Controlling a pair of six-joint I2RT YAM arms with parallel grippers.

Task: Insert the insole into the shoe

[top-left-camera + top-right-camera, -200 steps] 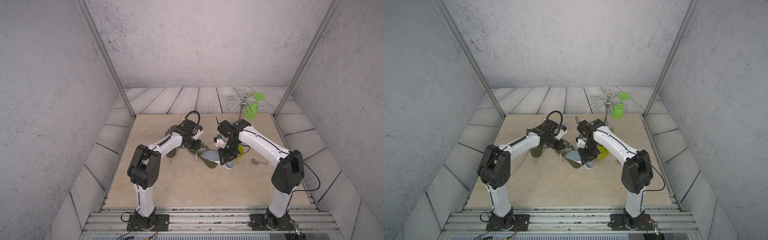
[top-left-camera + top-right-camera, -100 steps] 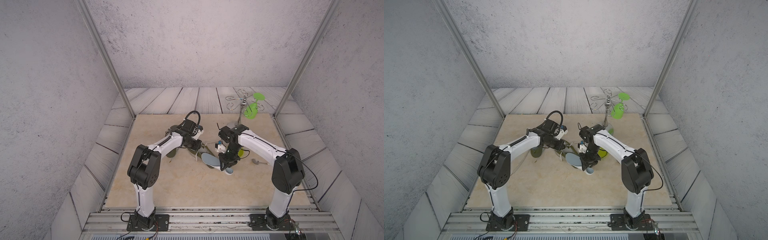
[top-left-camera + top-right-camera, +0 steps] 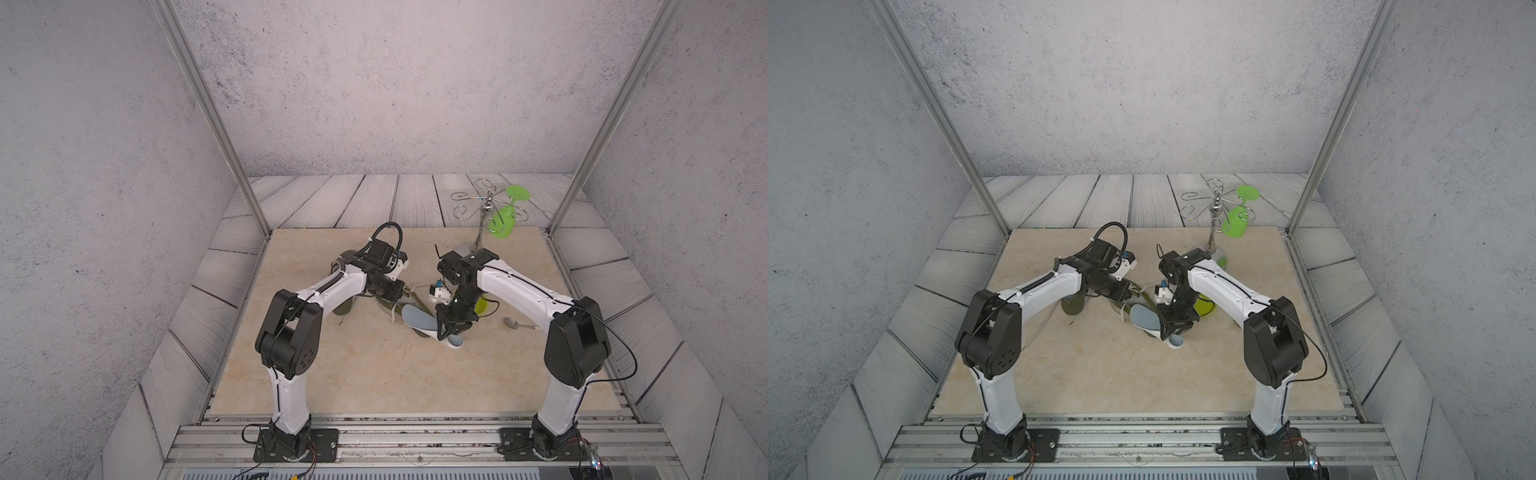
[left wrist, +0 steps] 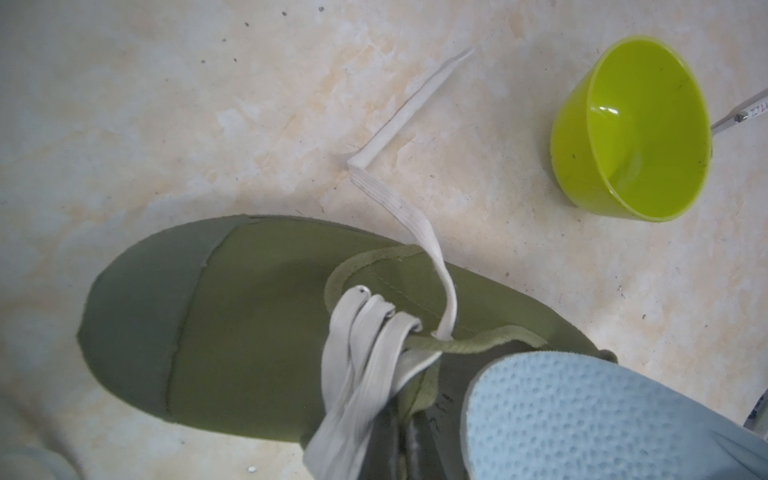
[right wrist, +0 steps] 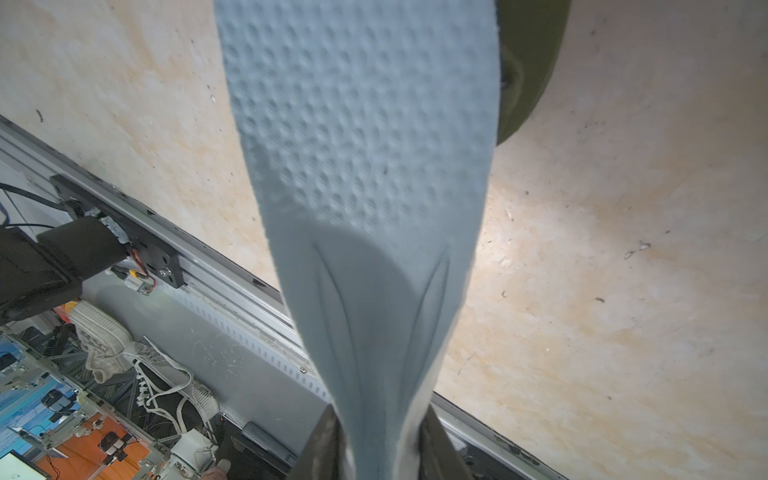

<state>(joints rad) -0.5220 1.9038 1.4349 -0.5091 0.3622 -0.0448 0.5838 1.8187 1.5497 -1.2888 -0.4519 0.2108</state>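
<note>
An olive green shoe [image 4: 249,332] with pale laces lies on the beige table, its toe pointing to the back left. That gripper is shut on the fabric edge of the shoe's opening, just behind the laces. The light blue dimpled insole [image 5: 361,145] slants down toward the shoe, and its front end [image 4: 582,415] lies over the opening. My right gripper [image 5: 380,453] is shut on the insole's heel end. In a top view the insole [image 3: 417,318] spans from my left gripper [image 3: 394,294] to my right gripper [image 3: 450,328].
A lime green cup [image 3: 482,307] stands upright close behind the right arm, and a metal spoon [image 3: 513,323] lies to its right. A second olive shoe [image 3: 345,307] sits under the left arm. A wire glass rack [image 3: 486,208] with a green glass [image 3: 505,216] stands at the back right.
My right gripper has come down and toward the front with the insole, laying it lower over the shoe. The left arm has stayed where it was.
</note>
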